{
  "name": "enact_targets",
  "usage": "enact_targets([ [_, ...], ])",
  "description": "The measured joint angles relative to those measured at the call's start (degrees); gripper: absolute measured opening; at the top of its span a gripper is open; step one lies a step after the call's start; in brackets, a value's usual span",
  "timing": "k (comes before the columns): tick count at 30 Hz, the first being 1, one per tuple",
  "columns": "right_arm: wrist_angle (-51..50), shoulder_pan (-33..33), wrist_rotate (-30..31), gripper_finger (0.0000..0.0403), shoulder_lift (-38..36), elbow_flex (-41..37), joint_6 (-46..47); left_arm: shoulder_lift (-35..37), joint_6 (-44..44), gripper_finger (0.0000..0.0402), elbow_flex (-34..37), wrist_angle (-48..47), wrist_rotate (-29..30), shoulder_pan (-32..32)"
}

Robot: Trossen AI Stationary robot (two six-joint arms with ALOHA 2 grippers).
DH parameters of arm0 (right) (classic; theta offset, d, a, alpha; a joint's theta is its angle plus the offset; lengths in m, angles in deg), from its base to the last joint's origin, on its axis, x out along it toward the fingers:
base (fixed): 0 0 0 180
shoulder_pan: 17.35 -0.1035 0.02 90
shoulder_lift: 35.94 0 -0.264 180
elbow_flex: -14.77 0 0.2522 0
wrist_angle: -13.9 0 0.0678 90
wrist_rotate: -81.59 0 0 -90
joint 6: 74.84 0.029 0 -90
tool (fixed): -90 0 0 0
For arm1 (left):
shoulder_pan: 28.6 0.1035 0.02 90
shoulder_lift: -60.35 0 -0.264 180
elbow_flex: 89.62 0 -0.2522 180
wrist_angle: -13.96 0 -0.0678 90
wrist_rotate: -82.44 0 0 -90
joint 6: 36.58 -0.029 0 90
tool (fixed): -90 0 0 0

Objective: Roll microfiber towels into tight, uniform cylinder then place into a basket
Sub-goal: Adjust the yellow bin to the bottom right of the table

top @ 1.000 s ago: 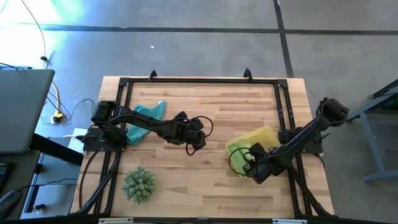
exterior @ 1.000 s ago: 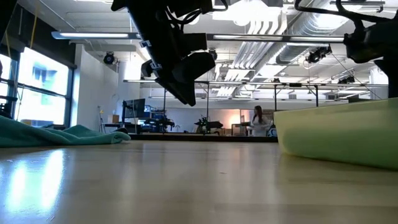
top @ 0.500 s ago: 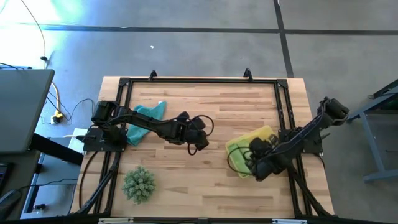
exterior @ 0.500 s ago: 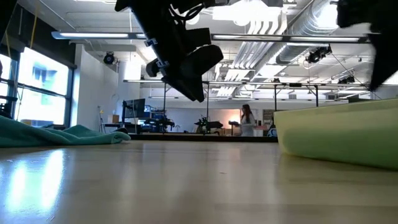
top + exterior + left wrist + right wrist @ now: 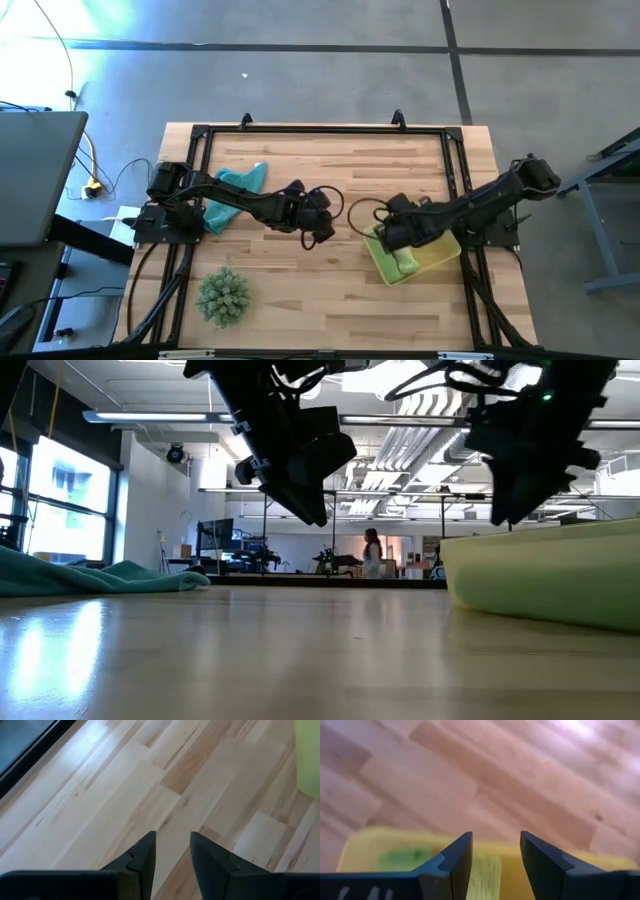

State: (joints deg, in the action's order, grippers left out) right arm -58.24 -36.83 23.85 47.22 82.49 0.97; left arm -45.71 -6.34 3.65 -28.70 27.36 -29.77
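Left claw (image 5: pixel 322 233): apart, empty, above mid-desk.
Right claw (image 5: pixel 378 232): apart, empty, over the basket (image 5: pixel 435 255) rim.
Towels: teal towel (image 5: pixel 232 192) loose at desk (image 5: pixel 330 160) far-left; green roll (image 5: pixel 405 263) in basket.
Risk: we may clip the rim and shove the basket; the teal towel lies partly under the left arm, so reaching it could drag it.

Right gripper (image 5: pixel 384 232) over basket (image 5: pixel 437 255) edge
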Motion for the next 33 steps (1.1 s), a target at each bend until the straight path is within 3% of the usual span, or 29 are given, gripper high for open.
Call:
enact_targets([
  [6, 12.31, 5.86, -1.51, 0.0158, 1.36, -2.11, -8.22, 0.0, -0.15, 0.0108, 0.0, -2.18, 0.01, -0.03],
  [16, 29.31, 5.61, -11.56, 0.0158, 5.42, -2.29, -23.69, -0.02, -0.29, 0.0108, 0.0, -4.31, 0.26, -0.08],
  [24, 30.25, 2.54, -26.0, 0.0158, 4.8, -2.27, -28.62, -0.02, -0.42, 0.0108, 0.0, -4.53, 0.26, -0.53],
  [33, 29.97, -5.12, -41.59, 0.0158, 1.52, -2.27, -26.84, -0.02, -0.44, 0.0108, 0.0, -4.75, 0.26, -0.83],
])
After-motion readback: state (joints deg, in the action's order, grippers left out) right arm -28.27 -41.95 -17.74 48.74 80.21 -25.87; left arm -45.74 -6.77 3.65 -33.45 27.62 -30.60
